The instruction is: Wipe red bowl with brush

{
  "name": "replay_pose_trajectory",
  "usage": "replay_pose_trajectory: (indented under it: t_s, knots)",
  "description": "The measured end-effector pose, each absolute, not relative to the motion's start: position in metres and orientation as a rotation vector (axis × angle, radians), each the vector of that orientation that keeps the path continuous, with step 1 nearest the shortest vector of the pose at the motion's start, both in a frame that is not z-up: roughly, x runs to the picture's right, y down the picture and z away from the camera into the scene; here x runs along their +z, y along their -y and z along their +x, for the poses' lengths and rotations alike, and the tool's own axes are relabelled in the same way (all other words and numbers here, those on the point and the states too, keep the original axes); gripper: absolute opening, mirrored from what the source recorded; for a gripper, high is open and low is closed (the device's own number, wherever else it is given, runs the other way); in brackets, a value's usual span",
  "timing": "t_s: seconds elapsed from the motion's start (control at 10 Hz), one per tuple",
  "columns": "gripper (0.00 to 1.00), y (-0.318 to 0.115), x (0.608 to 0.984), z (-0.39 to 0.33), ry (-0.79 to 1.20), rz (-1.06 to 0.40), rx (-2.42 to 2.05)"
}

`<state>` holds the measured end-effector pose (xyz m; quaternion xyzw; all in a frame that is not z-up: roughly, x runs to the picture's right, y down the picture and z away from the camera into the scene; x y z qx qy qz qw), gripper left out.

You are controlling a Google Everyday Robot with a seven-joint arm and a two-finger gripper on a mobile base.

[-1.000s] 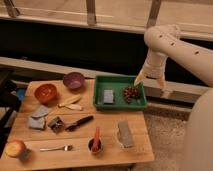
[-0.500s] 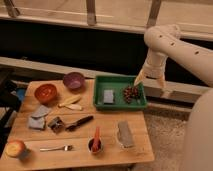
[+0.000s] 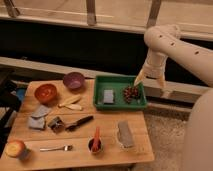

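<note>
The red bowl (image 3: 45,92) stands upright at the back left of the wooden table (image 3: 80,155). The brush (image 3: 75,123), with a black handle, lies flat near the table's middle, right of and in front of the bowl. My gripper (image 3: 151,85) hangs above the right end of the green tray (image 3: 120,106), far to the right of both bowl and brush. Its fingers are apart and hold nothing.
A purple bowl (image 3: 74,80) stands beside the red one. The tray holds a grey sponge (image 3: 108,96) and a brown clump (image 3: 131,93). Pale peels (image 3: 70,103), grey cloth (image 3: 39,116), an apple (image 3: 15,148), a fork (image 3: 55,148), a cup (image 3: 95,145) and a grey block (image 3: 125,134) lie on the table.
</note>
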<state>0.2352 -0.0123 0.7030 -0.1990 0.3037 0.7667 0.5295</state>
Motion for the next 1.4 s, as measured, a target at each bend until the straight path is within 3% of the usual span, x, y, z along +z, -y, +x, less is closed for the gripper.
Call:
replay_pose_trajectory:
  t_s: [0.6,1.1,1.4]
  knots:
    - [0.80,0.015,0.688,0.219,-0.653,-0.456,1.721]
    - [0.80,0.002,0.653,0.083,-0.414,-0.519,1.214]
    - [0.80,-0.008,0.635,0.049,-0.353,-0.514,1.096]
